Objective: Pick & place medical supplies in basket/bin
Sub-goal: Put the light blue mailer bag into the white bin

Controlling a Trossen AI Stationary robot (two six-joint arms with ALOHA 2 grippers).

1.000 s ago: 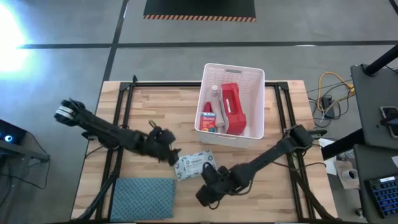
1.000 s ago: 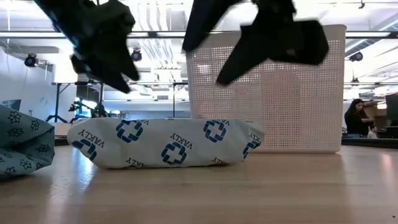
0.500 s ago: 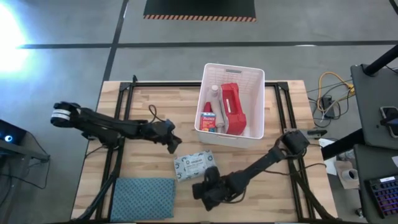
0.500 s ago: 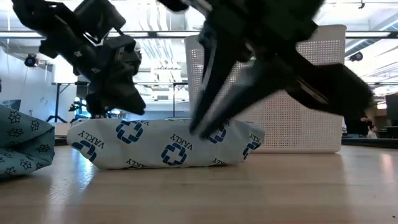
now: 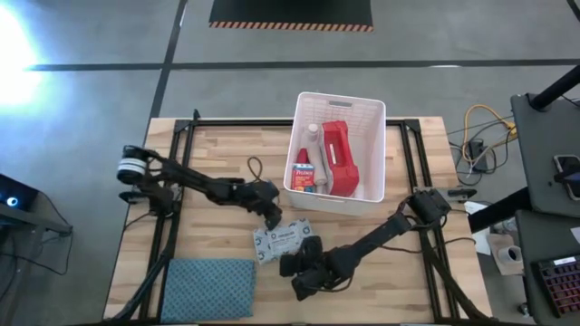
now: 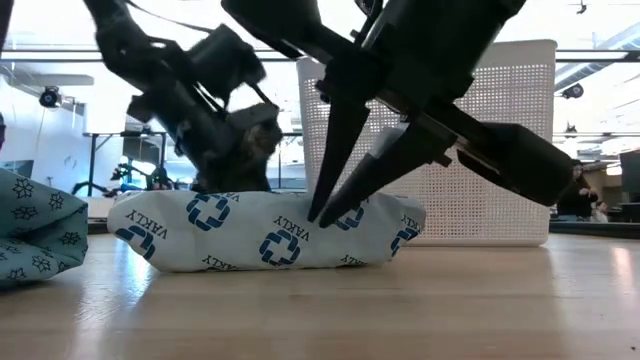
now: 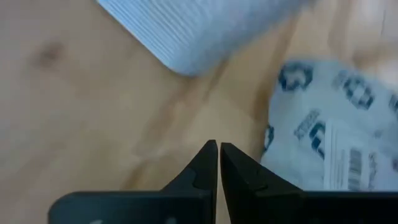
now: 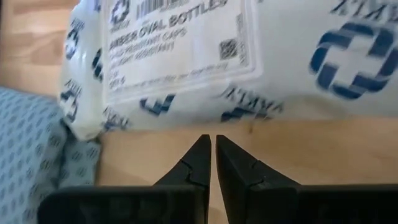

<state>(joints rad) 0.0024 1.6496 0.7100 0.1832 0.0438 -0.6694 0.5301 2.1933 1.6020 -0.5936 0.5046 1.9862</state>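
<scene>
A white packet (image 5: 283,241) printed with blue crosses lies flat on the wooden table, just in front of the white basket (image 5: 376,118). In the basket are a red pouch (image 5: 340,156), a small bottle (image 5: 311,136) and a small box (image 5: 304,176). My left gripper (image 5: 275,223) is shut, and its tips hang over bare wood (image 7: 219,146) at the packet's (image 7: 323,124) far left corner. My right gripper (image 5: 288,263) is also shut. It slants down at the packet's near side, with its tips (image 8: 213,140) just short of the packet's edge (image 8: 205,56).
A folded blue-grey cloth (image 5: 210,288) lies at the table's near left, close to the packet's left end (image 8: 31,143). The basket's slotted wall (image 6: 450,150) stands right behind the packet. Bare wood lies to the right of the packet and along the table's near edge.
My left gripper has swung toward the table's right, come down to the packet's far left corner and shut. My right gripper has sunk, rolled about its own line and shut beside the packet's near edge. The packet has not moved.
</scene>
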